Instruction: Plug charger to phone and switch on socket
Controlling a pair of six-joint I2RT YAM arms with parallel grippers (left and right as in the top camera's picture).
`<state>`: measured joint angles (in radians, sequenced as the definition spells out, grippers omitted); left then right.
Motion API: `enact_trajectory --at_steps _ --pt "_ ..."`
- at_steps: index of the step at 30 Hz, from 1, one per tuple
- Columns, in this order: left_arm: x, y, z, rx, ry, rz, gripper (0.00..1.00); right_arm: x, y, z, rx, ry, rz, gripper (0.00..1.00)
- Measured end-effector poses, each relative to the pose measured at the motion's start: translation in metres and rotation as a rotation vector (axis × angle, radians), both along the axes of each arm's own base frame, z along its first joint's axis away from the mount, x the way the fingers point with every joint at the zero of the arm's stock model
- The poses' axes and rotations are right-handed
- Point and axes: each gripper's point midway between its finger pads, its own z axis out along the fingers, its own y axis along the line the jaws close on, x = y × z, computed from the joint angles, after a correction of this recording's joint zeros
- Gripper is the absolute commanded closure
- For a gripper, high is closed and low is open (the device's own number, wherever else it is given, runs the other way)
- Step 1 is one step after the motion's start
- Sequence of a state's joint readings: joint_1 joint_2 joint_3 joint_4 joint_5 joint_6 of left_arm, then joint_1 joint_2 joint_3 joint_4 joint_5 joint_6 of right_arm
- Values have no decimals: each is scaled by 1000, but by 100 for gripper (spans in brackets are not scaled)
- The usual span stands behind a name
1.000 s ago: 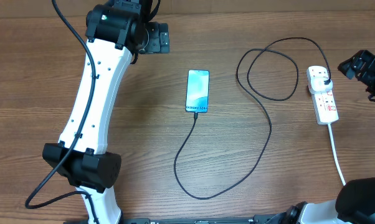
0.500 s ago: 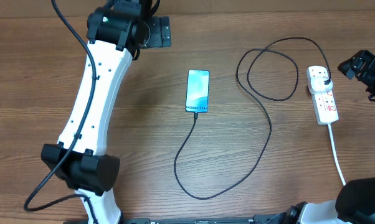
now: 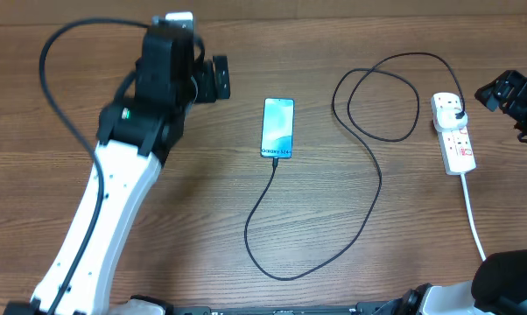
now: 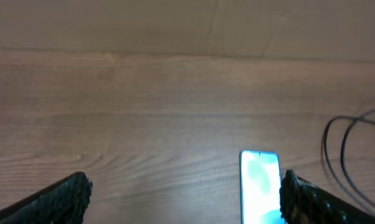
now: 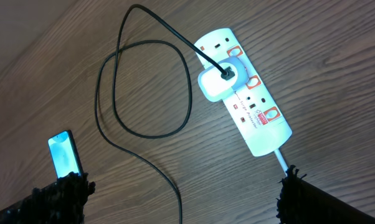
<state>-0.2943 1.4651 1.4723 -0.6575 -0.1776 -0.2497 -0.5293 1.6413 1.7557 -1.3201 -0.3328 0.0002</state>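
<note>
1. Progress, as I judge it: the charger's (image 3: 380, 179) slim tip meets the lower short edge of the phone (image 3: 278, 128). The phone lies flat in the middle of the tabletop (image 3: 202, 201) with its screen lit blue, so the plugging step looks done.
2. From there the cable loops down and round to the right. It ends in a white adapter (image 5: 215, 84) seated in the socket (image 3: 457, 144), which lies near the right edge of the tabletop.
3. What seems left is the socket switch. I cannot tell from these views whether it is on or off.
4. My left end effector (image 4: 184, 198) hangs spread wide and empty just left of the phone, touching nothing. My right end effector (image 5: 181, 193) is also spread wide and empty, close to the socket but apart from it.
5. Writing: a strip of white text sits near the phone's cable end, reading "Galaxy S24". The socket carries red marks and fine print, illegible. The phone's brand shows.
</note>
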Motion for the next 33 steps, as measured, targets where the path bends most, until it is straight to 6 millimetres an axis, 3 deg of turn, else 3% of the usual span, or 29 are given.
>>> enact_trajectory --at_steps 8,23,33 --pt "-34 20 -22 -3 -152 -3 0 0 0 0 1 0 0 0" --pt "-97 52 -28 -109 -570 34 0 0 0 0 0 0 0 0" --pt "-141 83 -54 -124 -765 106 0 0 0 0 0 0 -1 0"
